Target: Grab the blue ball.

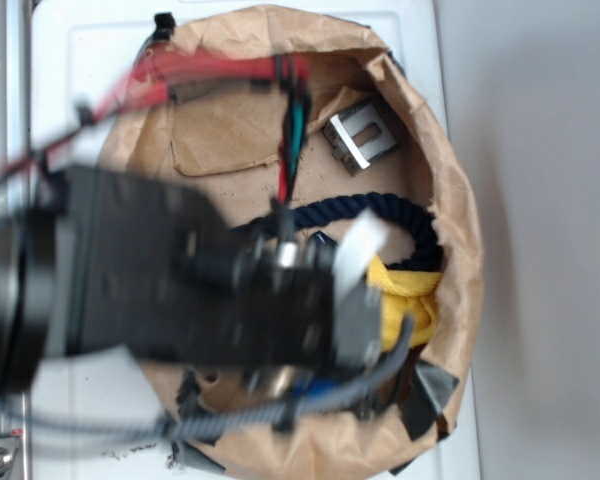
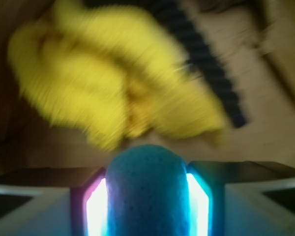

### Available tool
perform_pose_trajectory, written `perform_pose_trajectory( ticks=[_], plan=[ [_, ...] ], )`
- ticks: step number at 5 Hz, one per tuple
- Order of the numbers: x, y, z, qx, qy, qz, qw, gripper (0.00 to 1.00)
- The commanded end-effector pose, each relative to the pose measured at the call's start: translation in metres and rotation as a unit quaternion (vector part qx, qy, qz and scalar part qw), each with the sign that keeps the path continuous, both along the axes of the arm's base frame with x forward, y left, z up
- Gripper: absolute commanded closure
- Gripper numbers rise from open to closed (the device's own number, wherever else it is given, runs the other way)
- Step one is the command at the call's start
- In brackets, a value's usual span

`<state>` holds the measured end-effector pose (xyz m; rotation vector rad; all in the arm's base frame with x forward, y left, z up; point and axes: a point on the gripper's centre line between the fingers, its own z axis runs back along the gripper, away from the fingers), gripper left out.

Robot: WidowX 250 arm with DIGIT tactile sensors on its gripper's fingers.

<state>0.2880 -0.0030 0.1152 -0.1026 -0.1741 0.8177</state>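
The brown paper bag [image 1: 450,190], rolled down into a wide bowl on the white surface [image 1: 100,50], is the landmark here. The black arm [image 1: 140,270] reaches across the bag from its left rim, lying nearly level and motion-blurred, with red cables [image 1: 210,72] running along the bag's upper edge and grey cables [image 1: 280,410] sagging over its lower edge. The arm's far end sits over the bag's middle, tipped toward the right wall.

Inside the bag, the dark navy rope [image 1: 380,210] arcs across the centre, just above the yellow cloth [image 1: 405,300], which is bunched against the bag's right wall. A small grey metal block [image 1: 360,133] lies on the bag's floor near its upper right, apart from the rope.

In the wrist view the gripper [image 2: 146,196] has its two fingers [image 2: 96,206] pressed against either side of the blue ball [image 2: 146,189], pinching it between them. The ball is inside the bag, in front of the blurred yellow cloth [image 2: 103,83], with the rope [image 2: 206,64] running behind the cloth. In the exterior view the ball is hidden beneath the arm's end.
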Motion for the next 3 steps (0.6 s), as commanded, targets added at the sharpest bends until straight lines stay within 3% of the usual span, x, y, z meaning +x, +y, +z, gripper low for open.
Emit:
perform_pose_trajectory(
  ticks=[1,2,3],
  plan=[
    [-0.024,0.029,0.088,0.052,-0.033,-0.024,0.998,1.00],
    [-0.027,0.027,0.114,0.039,-0.057,-0.023,0.997,1.00],
    [-0.029,0.023,0.110,0.054,-0.088,-0.033,0.994,1.00]
  ],
)
